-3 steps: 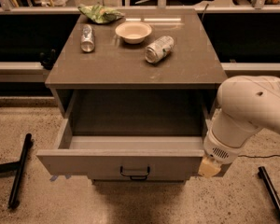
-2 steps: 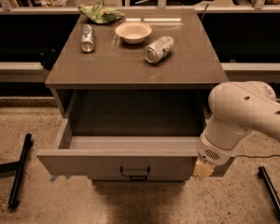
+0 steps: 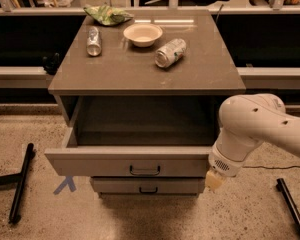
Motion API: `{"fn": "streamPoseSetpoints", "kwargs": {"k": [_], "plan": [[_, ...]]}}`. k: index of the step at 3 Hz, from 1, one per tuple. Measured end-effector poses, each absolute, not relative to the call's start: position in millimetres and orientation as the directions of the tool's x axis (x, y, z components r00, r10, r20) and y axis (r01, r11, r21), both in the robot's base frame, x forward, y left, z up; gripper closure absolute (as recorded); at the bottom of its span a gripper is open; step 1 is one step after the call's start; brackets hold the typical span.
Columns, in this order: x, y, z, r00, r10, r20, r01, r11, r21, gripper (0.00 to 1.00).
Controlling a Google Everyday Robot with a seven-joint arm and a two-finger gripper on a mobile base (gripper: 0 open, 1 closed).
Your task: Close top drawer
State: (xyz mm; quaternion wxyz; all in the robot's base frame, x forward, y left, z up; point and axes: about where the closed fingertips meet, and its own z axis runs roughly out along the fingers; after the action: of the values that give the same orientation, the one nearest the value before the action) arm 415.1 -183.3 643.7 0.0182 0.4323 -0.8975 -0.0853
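While the top drawer [image 3: 90, 164] stands pulled well out beneath the counter [image 3: 140, 79], its flat grey-beige front facing you, note the hand [image 3: 214, 179] at the panel's right end, just beside the corner; whether it is wide or narrow, you cannot tell. Press nearer the small dark handle [image 3: 144, 170] than the corner, so the wide, shallow box slides in straight. Go gently, since the dented can [image 3: 170, 52] lying on the smooth top could roll.
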Motion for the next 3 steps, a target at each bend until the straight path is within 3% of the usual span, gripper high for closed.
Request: {"fn": "streamPoseSetpoints", "kwargs": {"k": [3], "plan": [[454, -204, 615, -0.722, -0.69, -0.048, -0.691, 0.717, 0.093, 1.0]]}}
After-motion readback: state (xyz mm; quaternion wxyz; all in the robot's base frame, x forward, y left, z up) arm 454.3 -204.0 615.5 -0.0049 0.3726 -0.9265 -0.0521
